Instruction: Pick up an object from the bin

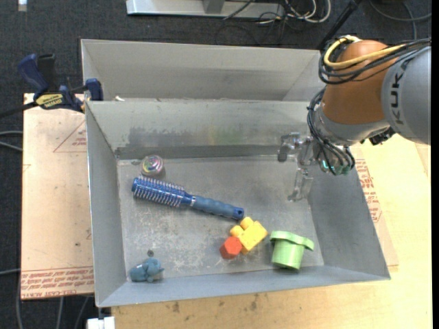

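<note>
Flanged green plastic cup (288, 249) lies near the metal pincer (299, 189), its state unclear.

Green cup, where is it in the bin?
In the camera view the green cup sits at the bottom right of the bin floor, just right of the yellow and orange blocks.

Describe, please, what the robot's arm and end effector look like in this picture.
The arm is a thick, rounded grey link with dark lettering. Its wrist wears a smooth orange cover, with yellow cables looped over the top and a bundle of dark cables beneath. The end effector is small, slim and made of silvery metal.
</note>
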{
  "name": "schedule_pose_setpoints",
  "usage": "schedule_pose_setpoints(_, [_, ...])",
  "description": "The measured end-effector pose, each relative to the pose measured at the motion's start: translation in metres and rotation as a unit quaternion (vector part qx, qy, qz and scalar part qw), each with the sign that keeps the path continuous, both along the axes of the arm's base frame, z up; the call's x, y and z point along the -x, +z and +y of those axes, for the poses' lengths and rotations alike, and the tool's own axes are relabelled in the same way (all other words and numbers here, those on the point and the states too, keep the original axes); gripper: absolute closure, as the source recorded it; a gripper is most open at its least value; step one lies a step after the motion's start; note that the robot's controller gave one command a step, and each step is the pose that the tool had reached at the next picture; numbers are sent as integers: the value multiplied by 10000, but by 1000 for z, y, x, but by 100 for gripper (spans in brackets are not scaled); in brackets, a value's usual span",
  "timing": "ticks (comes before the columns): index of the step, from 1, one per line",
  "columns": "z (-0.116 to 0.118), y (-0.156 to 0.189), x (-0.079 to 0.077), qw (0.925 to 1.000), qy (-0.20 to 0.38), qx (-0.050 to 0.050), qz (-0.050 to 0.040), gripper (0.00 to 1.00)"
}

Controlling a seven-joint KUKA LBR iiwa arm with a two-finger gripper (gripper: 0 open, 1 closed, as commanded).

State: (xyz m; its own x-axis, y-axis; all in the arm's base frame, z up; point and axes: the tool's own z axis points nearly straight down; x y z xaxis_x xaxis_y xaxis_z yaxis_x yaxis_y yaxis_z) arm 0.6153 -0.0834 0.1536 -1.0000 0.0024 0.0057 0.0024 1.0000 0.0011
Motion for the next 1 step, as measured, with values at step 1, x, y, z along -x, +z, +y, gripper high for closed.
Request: schedule_pose_setpoints(1, [2,-55,60,9808,1948,-14,-7,0])
